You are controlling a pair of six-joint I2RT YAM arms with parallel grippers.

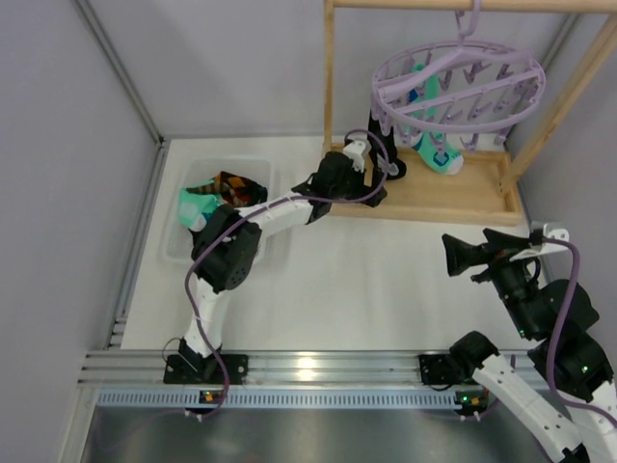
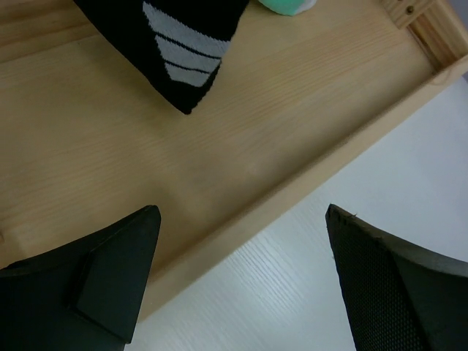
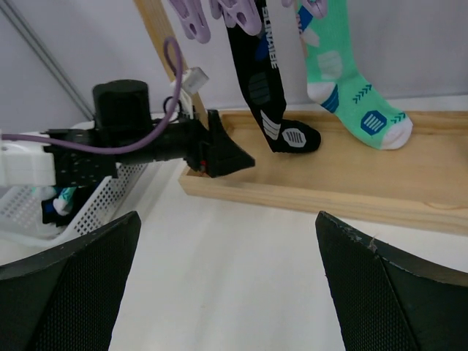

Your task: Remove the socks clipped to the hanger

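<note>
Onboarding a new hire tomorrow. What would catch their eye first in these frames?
The pale-purple hanger hangs from the wooden rack at upper right, with a black sock and a mint-green sock clipped to it, dangling over the rack's base. The left gripper is open beside the black sock. At left, a white basket holds other socks.

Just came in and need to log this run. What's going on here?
Two robot arms are working on taking socks off a purple hanger hung on a wooden rack. A black sock and a green sock hang from it. The left gripper is open and empty, low over the rack's base near the black sock's toe. The right gripper, also open and empty, sits back over the table. A basket at the left holds other socks.
</note>
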